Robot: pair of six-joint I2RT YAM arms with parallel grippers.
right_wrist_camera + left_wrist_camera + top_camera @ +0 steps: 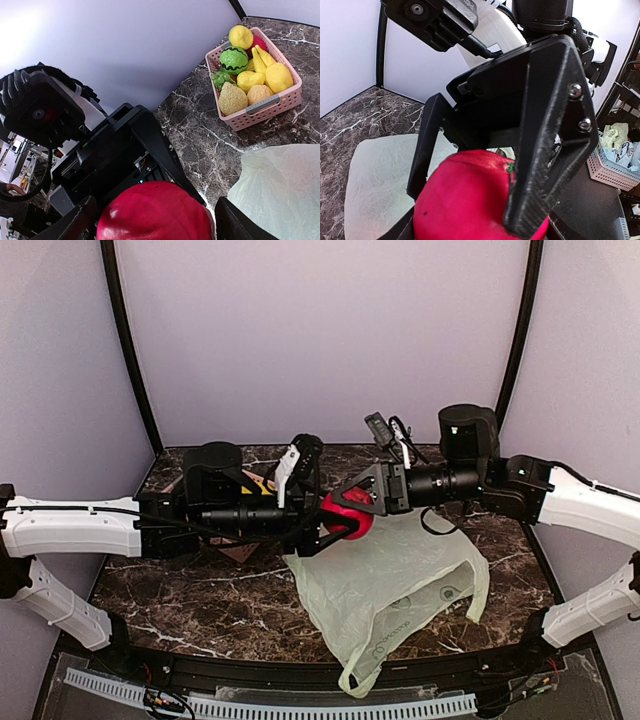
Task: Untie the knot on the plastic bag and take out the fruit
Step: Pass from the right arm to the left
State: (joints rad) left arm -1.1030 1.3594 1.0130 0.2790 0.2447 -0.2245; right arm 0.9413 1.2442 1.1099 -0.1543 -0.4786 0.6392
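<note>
Top external view: a glossy red round toy fruit (356, 523) hangs above the dark marble table (200, 590), between two facing grippers. The right gripper (350, 508) is opening to release it from the right. The left gripper (325, 529) holds it. A slack pale-green plastic bag (390, 590) lies below. A pink fruit basket (260, 107) sits on the left arm's side, the likely destination.

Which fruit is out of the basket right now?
The red round fruit, clamped in the left gripper; all the others lie in the pink basket.
</note>
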